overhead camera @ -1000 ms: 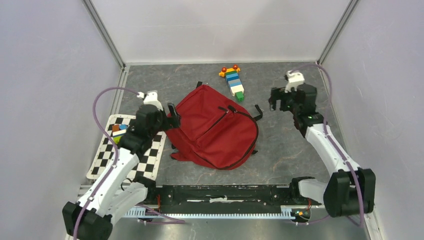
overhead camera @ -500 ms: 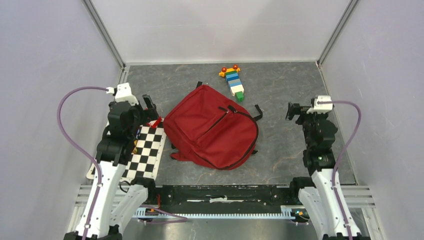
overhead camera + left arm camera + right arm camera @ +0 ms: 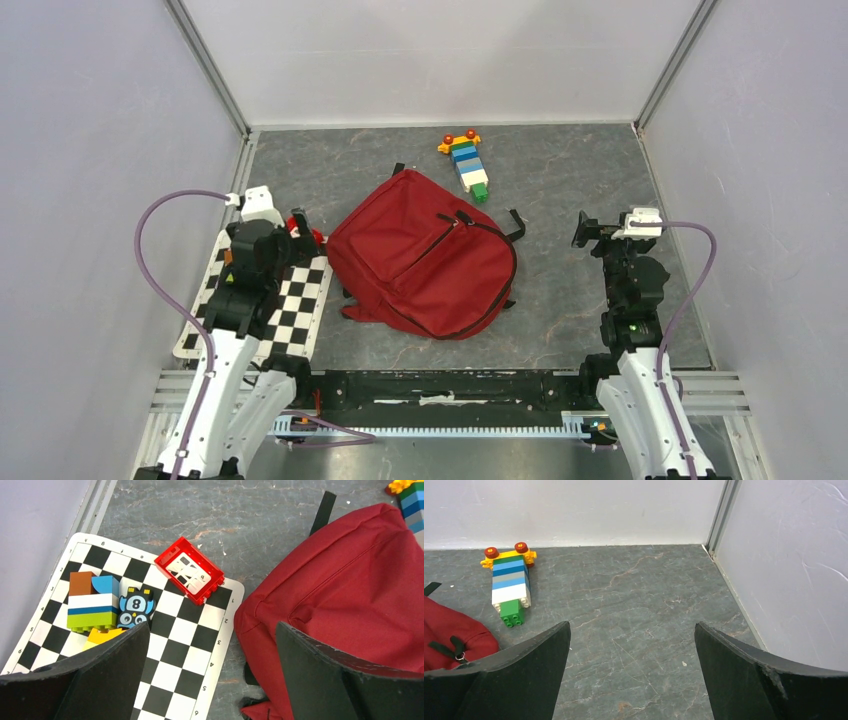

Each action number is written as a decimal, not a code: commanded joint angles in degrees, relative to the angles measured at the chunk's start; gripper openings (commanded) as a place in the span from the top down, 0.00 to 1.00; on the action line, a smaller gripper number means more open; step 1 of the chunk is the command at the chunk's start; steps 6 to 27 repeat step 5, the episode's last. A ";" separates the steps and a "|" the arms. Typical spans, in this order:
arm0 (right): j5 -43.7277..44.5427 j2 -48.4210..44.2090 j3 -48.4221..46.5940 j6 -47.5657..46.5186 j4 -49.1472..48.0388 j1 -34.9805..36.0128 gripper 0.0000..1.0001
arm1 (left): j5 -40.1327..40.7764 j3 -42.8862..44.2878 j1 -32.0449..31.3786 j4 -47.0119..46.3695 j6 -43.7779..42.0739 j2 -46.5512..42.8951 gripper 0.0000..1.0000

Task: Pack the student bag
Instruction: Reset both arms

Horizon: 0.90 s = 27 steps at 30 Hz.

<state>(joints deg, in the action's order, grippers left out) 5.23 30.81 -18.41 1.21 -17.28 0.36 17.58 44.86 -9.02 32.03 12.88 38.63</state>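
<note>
Red student bag [image 3: 425, 265], edge just beside checkered mat [image 3: 170, 650]. My left gripper [image 3: 210, 635] and right gripper [image 3: 631, 627] flank it, fingers wide, empty.

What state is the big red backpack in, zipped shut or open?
Shut, it seems: the student bag lies flat, and no gap or inner lining shows in any view.

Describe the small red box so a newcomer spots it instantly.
Start at the big dark-red backpack in the middle of the table; a black-and-white checkered mat lies just left of it. The small red box sits across the mat's far edge, near the corner closest to the backpack. It alone is bright red, open and white inside; the block stack and owl tile nearby are multicoloured.
</note>
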 commanded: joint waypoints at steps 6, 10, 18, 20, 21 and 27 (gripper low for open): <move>1.02 -1.23 0.52 -0.75 -3.64 -0.05 0.02 | -0.95 -0.88 0.14 -5.06 -0.07 -1.86 0.00; 1.02 -1.23 0.52 -0.75 -3.64 -0.05 0.02 | -0.95 -0.88 0.14 -5.06 -0.07 -1.86 0.00; 1.02 -1.23 0.52 -0.75 -3.64 -0.05 0.02 | -0.95 -0.88 0.14 -5.06 -0.07 -1.86 0.00; 1.02 -1.23 0.52 -0.75 -3.64 -0.05 0.02 | -0.95 -0.88 0.14 -5.06 -0.07 -1.86 0.00; 1.02 -1.23 0.52 -0.75 -3.64 -0.05 0.02 | -0.95 -0.88 0.14 -5.06 -0.07 -1.86 0.00; 1.02 -1.23 0.52 -0.75 -3.64 -0.05 0.02 | -0.95 -0.88 0.14 -5.06 -0.07 -1.86 0.00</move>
